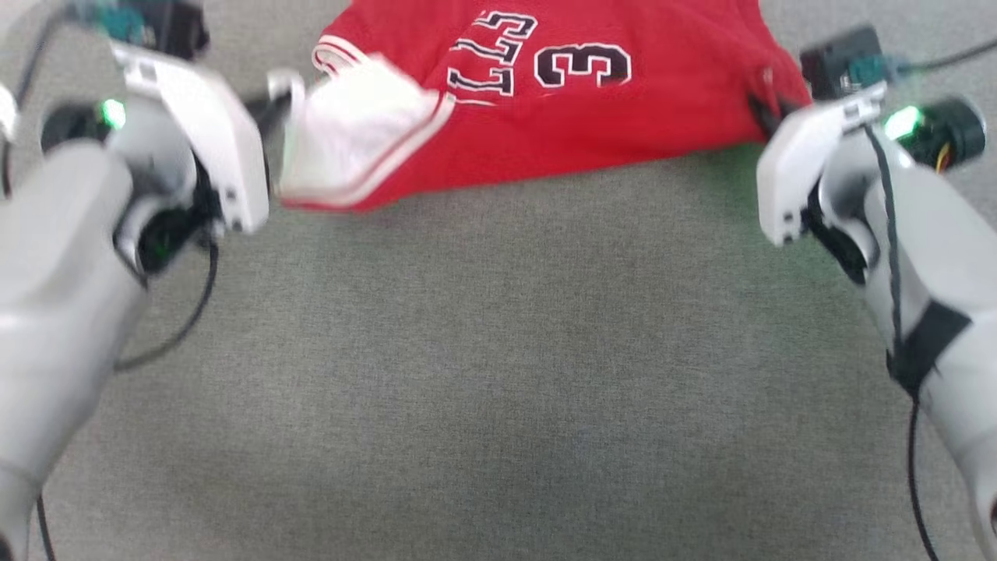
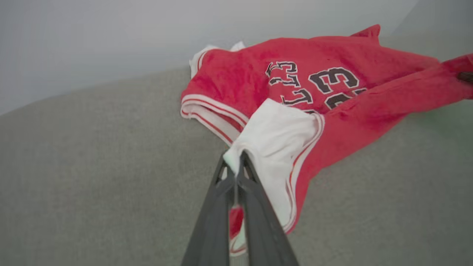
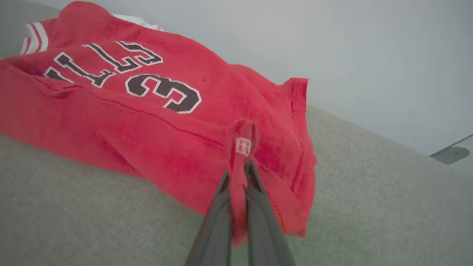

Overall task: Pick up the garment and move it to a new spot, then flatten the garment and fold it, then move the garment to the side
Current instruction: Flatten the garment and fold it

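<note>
The garment (image 1: 561,117) is a red jersey with black white-outlined letters and a "3", spread at the far side of the grey cloth surface. My left gripper (image 2: 235,162) is shut on the white sleeve (image 2: 281,136), whose striped trim hangs beside the fingers. In the head view the left gripper (image 1: 273,105) sits at the sleeve's left edge. My right gripper (image 3: 238,168) is shut on a pinched red fold of the garment (image 3: 147,111) near its hem corner. That grip shows at the garment's right edge, where the right gripper (image 1: 767,113) is in the head view.
The grey fabric surface (image 1: 498,374) stretches wide and bare toward me. Both pale forearms flank it at left and right, with black cables trailing. A pale wall rises behind the surface in the wrist views.
</note>
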Robot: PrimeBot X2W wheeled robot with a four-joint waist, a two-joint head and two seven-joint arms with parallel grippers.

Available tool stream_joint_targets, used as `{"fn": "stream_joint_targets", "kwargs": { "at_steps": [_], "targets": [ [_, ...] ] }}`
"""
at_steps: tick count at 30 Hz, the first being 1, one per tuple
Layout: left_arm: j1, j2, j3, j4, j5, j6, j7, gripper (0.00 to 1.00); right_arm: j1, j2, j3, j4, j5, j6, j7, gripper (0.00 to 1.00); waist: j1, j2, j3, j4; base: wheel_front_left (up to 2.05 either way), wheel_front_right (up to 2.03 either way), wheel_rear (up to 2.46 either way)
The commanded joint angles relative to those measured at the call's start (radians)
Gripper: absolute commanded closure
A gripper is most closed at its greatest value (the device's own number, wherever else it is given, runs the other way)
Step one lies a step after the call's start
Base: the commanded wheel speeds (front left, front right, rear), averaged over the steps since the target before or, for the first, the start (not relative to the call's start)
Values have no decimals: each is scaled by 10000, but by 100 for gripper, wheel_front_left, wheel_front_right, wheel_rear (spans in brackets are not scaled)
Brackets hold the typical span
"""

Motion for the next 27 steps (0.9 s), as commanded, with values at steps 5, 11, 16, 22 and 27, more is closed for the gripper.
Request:
{"fn": "stream_joint_targets", "kwargs": {
  "at_steps": [5,11,16,22,27],
  "targets": [
    [2048,893,-169,-1930,-884,784,1026,100,1938,-1317,845,-2745,1637,-26,1347,100,-1,0,-329,-82,0,0,0],
    [4199,2180,-315,-5002,-1399,2438,1576,100,4033,-2816,597,-5706,2491,-26,2565,100,-1,0,-451,-80,0,0,0],
    [5717,3220,-333,-7331,-1759,3942,1639,100,5728,-3642,-231,-7497,2515,-26,3347,100,-1,0,-453,-63,0,0,0],
    [6756,3992,-351,-8786,-2052,4806,1635,100,7247,-4195,-699,-9010,2688,-26,4245,100,-1,0,-370,-37,0,0,0],
    [7657,4497,-568,-9664,-2426,5519,1822,100,8604,-4766,-980,-10305,3028,-26,4959,100,-1,0,-334,-48,0,0,0]
  ]
}}
